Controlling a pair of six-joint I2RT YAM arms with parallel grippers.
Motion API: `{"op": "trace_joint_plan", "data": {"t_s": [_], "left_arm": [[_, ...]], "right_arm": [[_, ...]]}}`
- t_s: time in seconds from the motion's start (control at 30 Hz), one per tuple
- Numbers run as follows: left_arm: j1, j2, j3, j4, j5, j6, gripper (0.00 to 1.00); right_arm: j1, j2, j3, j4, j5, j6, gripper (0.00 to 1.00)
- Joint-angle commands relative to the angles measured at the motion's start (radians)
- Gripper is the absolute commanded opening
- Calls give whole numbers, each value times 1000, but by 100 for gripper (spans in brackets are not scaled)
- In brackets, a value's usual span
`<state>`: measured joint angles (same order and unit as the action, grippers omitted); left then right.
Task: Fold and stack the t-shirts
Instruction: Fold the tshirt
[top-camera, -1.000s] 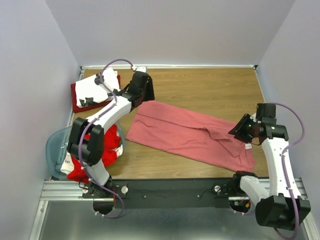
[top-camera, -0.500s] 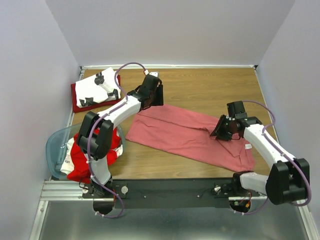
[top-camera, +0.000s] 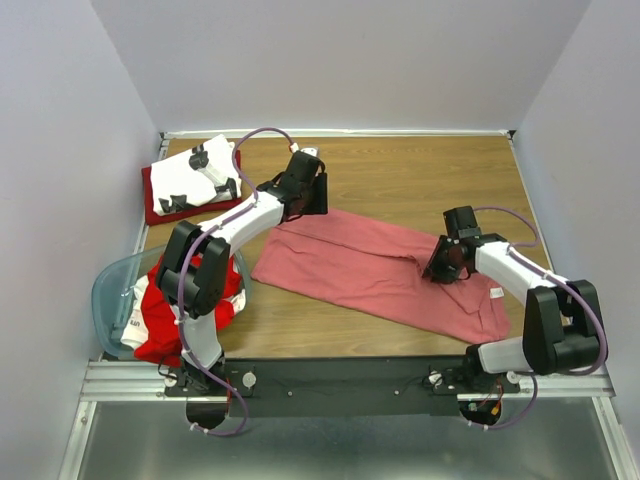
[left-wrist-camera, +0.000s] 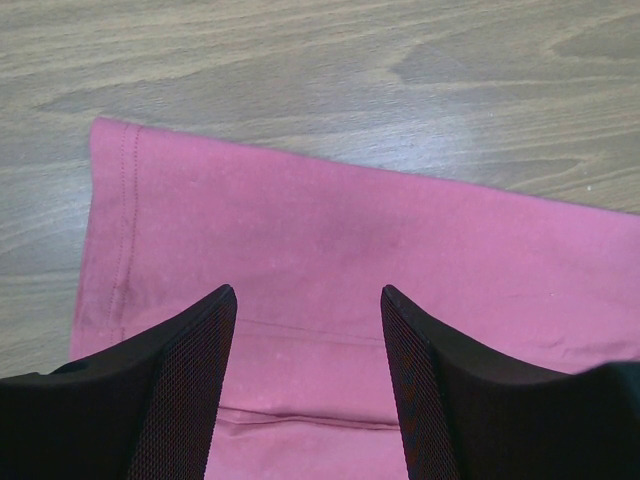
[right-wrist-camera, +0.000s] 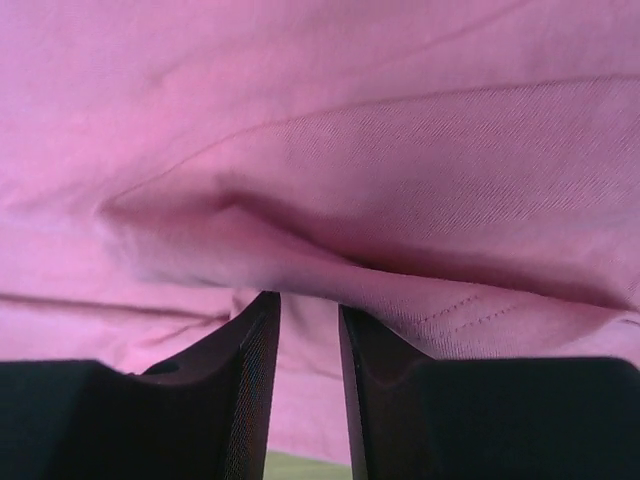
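Observation:
The salmon-pink t-shirt (top-camera: 350, 265) lies folded into a long band slanting across the wooden table. My left gripper (top-camera: 312, 196) hovers over the band's far left end. In the left wrist view its jaws (left-wrist-camera: 307, 298) stand open above flat pink cloth (left-wrist-camera: 350, 210), with nothing between them. My right gripper (top-camera: 444, 264) is down on the shirt's right part. In the right wrist view its jaws (right-wrist-camera: 307, 304) are narrowly open, with their tips against a raised fold of the pink cloth (right-wrist-camera: 330, 250). Pink cloth shows in the gap.
At the back left a white t-shirt with black prints (top-camera: 195, 172) lies folded on a dark red one (top-camera: 152, 208). A pale-blue tub (top-camera: 108, 295) at the near left holds bright red and white t-shirts (top-camera: 160, 325). Walls close in the table on three sides.
The right arm swung left and down onto the shirt's right part, and its jaws narrowed. The left gripper moved right along the shirt's far end, then held almost still.

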<state>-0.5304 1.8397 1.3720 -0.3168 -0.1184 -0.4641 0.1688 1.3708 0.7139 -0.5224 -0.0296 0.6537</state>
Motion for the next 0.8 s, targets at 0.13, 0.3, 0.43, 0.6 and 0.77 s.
{"op": "trace_joint_plan", "data": {"t_s": [0.13, 0.3, 0.43, 0.6, 0.77], "left_arm": [[0, 3, -11, -7, 16, -16, 68], [0, 10, -7, -7, 16, -13, 68], [0, 13, -5, -8, 19, -10, 68], [0, 18, -5, -10, 22, -8, 68], [0, 20, -13, -8, 23, -10, 68]], "right_arm": [[5, 53, 16, 48, 102, -12, 32], [5, 54, 9, 58, 117, -16, 18], [5, 28, 13, 58, 103, -16, 11], [5, -10, 28, 47, 59, -29, 4], [6, -41, 55, 3, 36, -22, 1]]}}
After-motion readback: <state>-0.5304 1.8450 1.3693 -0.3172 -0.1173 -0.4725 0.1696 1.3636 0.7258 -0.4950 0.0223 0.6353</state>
